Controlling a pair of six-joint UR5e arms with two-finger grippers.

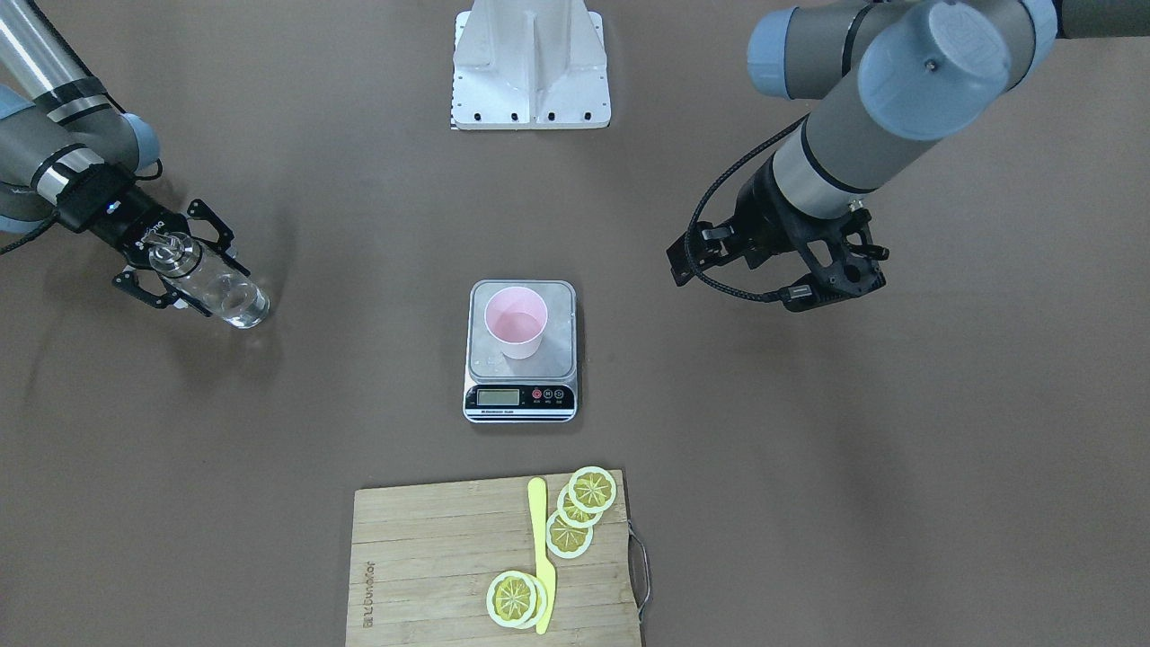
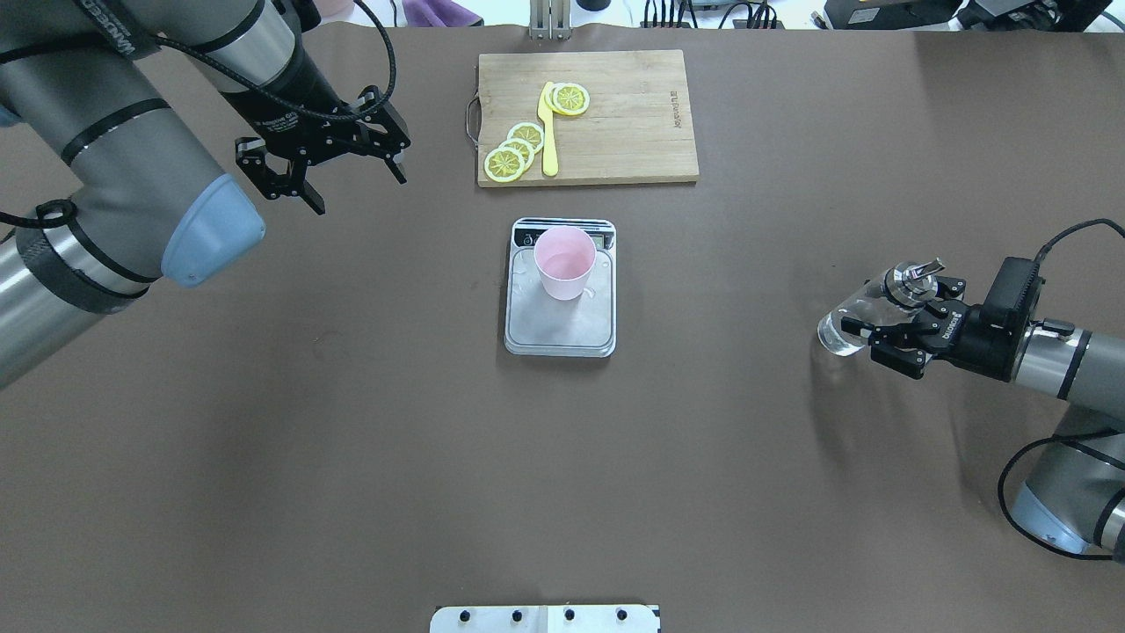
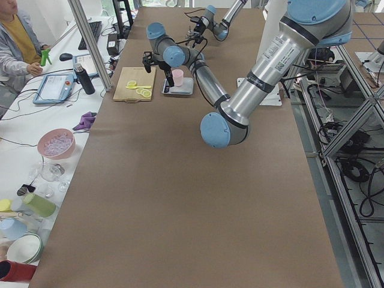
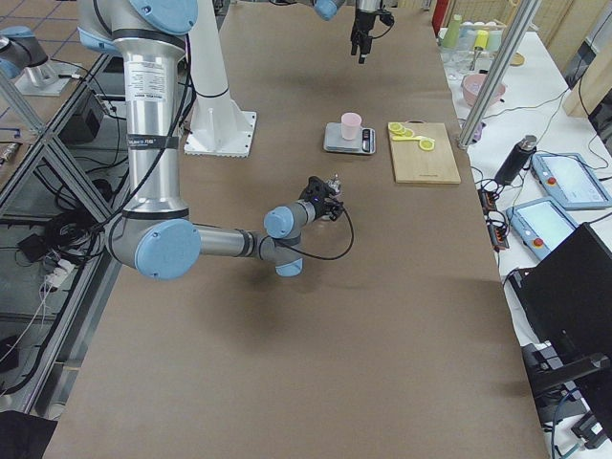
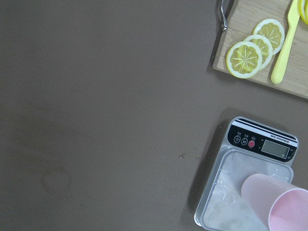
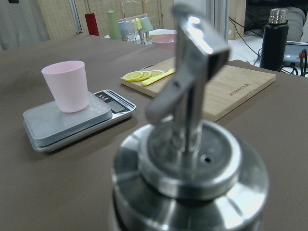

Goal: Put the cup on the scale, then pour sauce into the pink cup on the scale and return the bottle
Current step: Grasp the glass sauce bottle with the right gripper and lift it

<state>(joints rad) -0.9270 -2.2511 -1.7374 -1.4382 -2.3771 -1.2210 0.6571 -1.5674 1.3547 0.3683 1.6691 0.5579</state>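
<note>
The pale pink cup [image 1: 517, 319] stands upright on the steel platform of the scale [image 1: 521, 397] at the table's middle; both also show in the overhead view, the cup [image 2: 564, 259] on the scale [image 2: 562, 327]. Wet patches lie on the platform [image 5: 226, 192]. My right gripper [image 2: 866, 318] is shut on the glass bottle [image 2: 854, 309], held tilted far over low over the table at my right side. Clear sauce [image 1: 235, 301] fills its lower part. Its metal cap and spout [image 6: 192, 144] fill the right wrist view. My left gripper [image 2: 360, 193] is open and empty, raised to the far left of the scale.
A wooden cutting board [image 2: 624, 132] with lemon slices [image 2: 514, 149] and a yellow knife [image 2: 549, 132] lies beyond the scale. The white robot base plate [image 1: 530, 90] sits at my edge of the table. Brown table surface lies between the bottle and the scale.
</note>
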